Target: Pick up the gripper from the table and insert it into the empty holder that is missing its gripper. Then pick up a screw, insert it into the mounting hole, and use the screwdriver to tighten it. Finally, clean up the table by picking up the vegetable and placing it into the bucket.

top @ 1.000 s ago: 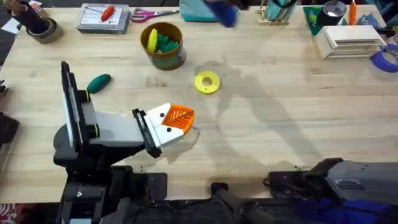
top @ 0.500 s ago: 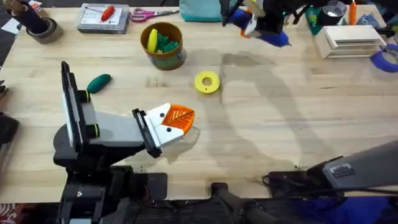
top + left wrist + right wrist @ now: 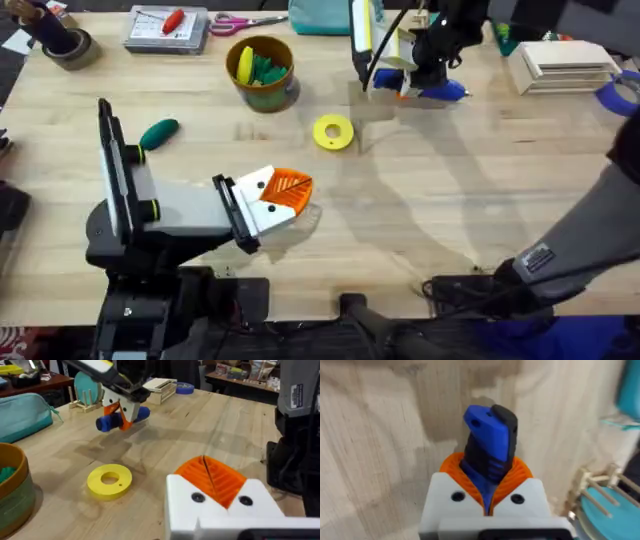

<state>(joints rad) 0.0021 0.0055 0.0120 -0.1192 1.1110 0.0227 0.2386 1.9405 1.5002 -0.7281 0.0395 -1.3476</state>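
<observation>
The right gripper (image 3: pixel 487 492) is clamped on the blue screwdriver (image 3: pixel 487 442), its orange pads pressed to either side of the barrel — in the overhead view it hangs with the tool over the far part of the desk (image 3: pixel 480 190), right of centre and toward the far edge. From the left wrist's camera the screwdriver lies crosswise in those fingers, clear of the wood.

The left gripper (image 3: pixel 290 192) is held well back from the front edge, left of the middle. Both its white mounts carry orange tips and the tips lie together with nothing between them, so the gripper-insertion step looks done. Whether a screw already sits in the mounting hole cannot be told; dark dots show on the white mounts, too small to read. With the screwdriver in hand, the tightening step seems to be the one under way or about to begin.

The clean-up is still to do — the green vegetable (image 3: pixel 159 131) lies on the desk near the left edge, beside the left arm, well apart from the bucket (image 3: pixel 262 75), which stands toward the far edge left of centre with yellow and green pieces inside. A yellow ring (image 3: pixel 333 132) lies near the middle of the desk.
</observation>
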